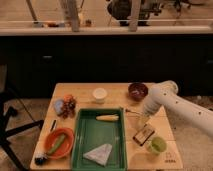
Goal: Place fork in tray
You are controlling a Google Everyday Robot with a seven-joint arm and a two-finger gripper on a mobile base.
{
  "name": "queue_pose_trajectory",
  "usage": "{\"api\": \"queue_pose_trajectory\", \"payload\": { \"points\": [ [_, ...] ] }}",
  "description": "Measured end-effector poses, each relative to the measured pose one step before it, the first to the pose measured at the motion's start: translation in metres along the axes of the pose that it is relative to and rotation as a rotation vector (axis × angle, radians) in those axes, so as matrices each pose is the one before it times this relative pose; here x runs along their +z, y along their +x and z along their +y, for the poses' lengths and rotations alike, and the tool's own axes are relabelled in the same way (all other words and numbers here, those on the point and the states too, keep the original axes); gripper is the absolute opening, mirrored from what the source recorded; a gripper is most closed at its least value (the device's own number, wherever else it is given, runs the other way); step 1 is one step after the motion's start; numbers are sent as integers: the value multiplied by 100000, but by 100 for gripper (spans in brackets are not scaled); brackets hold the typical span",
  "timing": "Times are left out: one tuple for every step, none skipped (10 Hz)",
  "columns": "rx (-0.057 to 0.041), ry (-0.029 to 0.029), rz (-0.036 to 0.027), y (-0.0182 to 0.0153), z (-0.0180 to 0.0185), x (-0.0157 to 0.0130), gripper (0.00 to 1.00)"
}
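The fork (132, 112) is a thin silvery piece lying flat on the wooden table, just right of the tray's far right corner. The tray (80, 136) is a deep-green rectangle in the middle of the table. It holds a yellow corn-like piece (107, 118) at its far end and a pale folded cloth (98, 153) at its near end. My gripper (143, 121) hangs from the white arm that comes in from the right. It is low over the table, just right of and nearer than the fork.
A brown packet (144, 134) and a green cup (158, 145) sit below the gripper. A dark red bowl (137, 91) and a white cup (100, 95) stand at the back. An orange bowl (58, 142), a dark stick (52, 125) and small items (65, 106) lie on the left.
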Motion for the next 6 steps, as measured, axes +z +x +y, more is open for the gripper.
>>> {"api": "queue_pose_trajectory", "payload": {
  "points": [
    [-2702, -421, 514, -619, -292, 432, 80],
    [-1846, -399, 269, -307, -199, 304, 80],
    [-2712, -805, 557, -256, -231, 295, 80],
    [-3446, -1602, 759, -328, -311, 537, 80],
    [-2439, -871, 79, -338, -406, 418, 80],
    [-2749, -1342, 380, -141, -312, 460, 80]
  ]
}}
